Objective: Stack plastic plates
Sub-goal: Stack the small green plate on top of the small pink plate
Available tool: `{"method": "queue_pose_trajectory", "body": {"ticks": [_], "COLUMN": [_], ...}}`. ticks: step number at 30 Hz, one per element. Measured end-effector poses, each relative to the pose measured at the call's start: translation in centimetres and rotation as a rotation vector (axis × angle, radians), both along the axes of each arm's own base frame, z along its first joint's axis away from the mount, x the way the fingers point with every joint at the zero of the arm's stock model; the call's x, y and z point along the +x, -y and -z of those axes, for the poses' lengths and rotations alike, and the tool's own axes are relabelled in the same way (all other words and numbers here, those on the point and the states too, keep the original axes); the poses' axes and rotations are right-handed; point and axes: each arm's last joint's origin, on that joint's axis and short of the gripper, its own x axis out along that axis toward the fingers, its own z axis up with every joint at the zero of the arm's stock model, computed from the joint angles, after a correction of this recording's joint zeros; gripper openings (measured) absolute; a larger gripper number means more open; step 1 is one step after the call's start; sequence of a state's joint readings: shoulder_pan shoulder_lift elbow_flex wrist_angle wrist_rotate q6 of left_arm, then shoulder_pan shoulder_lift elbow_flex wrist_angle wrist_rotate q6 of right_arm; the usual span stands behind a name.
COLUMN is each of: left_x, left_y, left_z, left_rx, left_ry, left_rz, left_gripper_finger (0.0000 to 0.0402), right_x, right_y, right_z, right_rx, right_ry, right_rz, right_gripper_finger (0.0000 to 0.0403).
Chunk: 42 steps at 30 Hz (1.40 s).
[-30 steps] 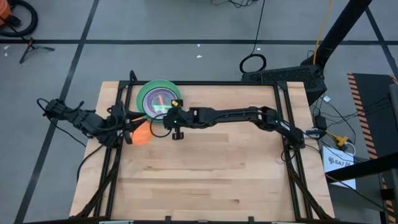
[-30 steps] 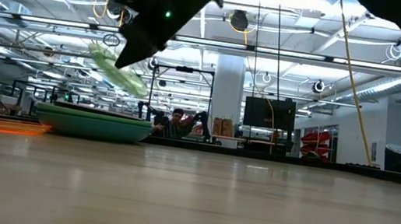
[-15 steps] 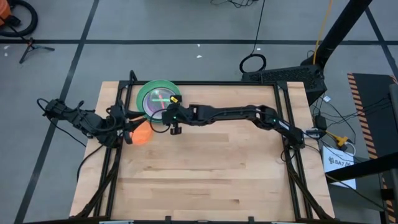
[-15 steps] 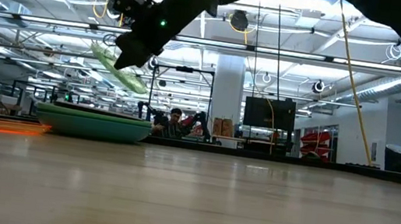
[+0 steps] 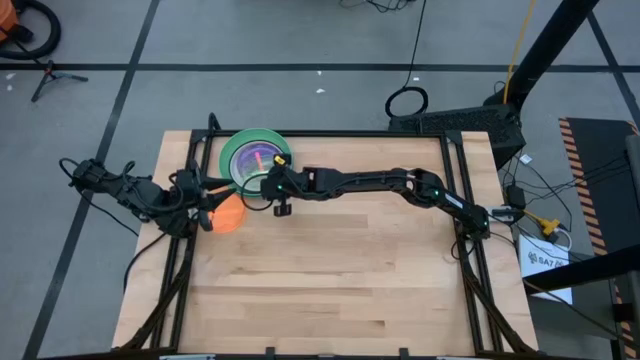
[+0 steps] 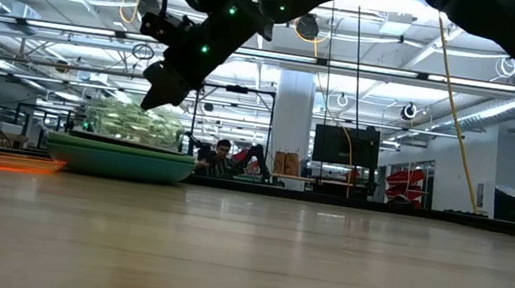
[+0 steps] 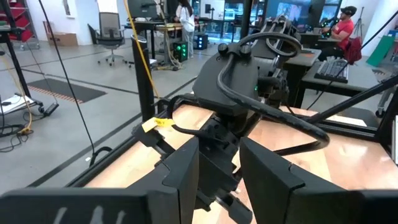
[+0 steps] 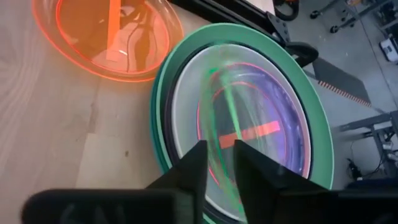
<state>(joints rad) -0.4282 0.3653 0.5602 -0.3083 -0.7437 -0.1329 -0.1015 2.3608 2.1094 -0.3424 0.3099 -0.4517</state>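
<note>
Right claw (image 8: 217, 163) has just let go of a clear, glossy lime plate (image 8: 231, 134) over the round teal-rimmed stack (image 5: 254, 158) on the wooden table (image 5: 330, 270); left claw's state unclear.

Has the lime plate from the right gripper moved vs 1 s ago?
Yes. In the low view the lime plate has dropped from a tilted hang to just over the plate stack, released by the right gripper.

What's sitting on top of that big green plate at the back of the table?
On the green plate sit smaller plates: a pale one, then a purple one. The right pincer has just let go of a clear lime plate over them. Anything beneath is covered.
</note>
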Motion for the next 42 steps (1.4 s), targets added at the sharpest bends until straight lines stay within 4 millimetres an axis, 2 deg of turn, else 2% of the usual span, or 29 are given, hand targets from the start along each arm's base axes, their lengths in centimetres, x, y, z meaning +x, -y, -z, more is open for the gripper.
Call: {"method": "queue_pose_trajectory", "body": {"ticks": [4,8,12,18,24,26,31,33,36,39,42], "left_x": [0.0,0.0,0.0,0.1,0.1,0.1,0.8,1.4,2.8,4.0,5.0], "left_y": [0.0,0.0,0.0,0.0,0.0,0.0,0.4,0.7,1.3,1.9,2.3], "left_z": [0.0,-0.1,-0.5,-0.7,-0.6,-0.4,0.5,0.8,1.5,2.2,2.8], "left_rx": [0.013,0.036,0.06,0.067,0.076,0.078,0.063,0.054,0.067,0.088,0.094], "left_ry": [-0.004,-0.002,0.023,0.041,0.024,0.007,-0.068,-0.1,-0.159,-0.214,-0.247], "left_rz": [0.001,0.003,0.004,0.004,0.005,0.006,0.011,0.011,0.009,0.01,0.009], "left_gripper_finger": [0.0122,0.0122,0.0122,0.0122,0.0122,0.0122,0.0122,0.0122,0.0122,0.0122,0.0122], "right_x": [-0.2,-0.4,-0.5,-0.4,-0.9,-1.9,-5.9,-7.5,-9.9,-12.3,-14.5], "right_y": [0.2,-0.5,-1.1,-0.3,-0.1,-0.7,-3.0,-4.0,-5.2,-6.3,-7.0], "right_z": [0.1,-0.6,-1.5,-0.7,-1.3,-2.5,-6.5,-6.8,-7.0,-6.7,-5.4], "right_rx": [0.015,0.021,0.052,0.078,0.164,0.159,0.216,0.236,0.253,0.255,0.259], "right_ry": [-0.004,-0.007,0.037,0.026,-0.004,-0.06,-0.232,-0.301,-0.309,-0.216,-0.078], "right_rz": [0.046,0.052,0.052,0.069,-0.031,-0.037,-0.025,-0.015,-0.016,-0.044,-0.08], "right_gripper_finger": [0.0111,0.0136,0.0143,0.0143,0.0144,0.0144,0.0135,0.0127,0.0113,0.0102,0.0094]}}
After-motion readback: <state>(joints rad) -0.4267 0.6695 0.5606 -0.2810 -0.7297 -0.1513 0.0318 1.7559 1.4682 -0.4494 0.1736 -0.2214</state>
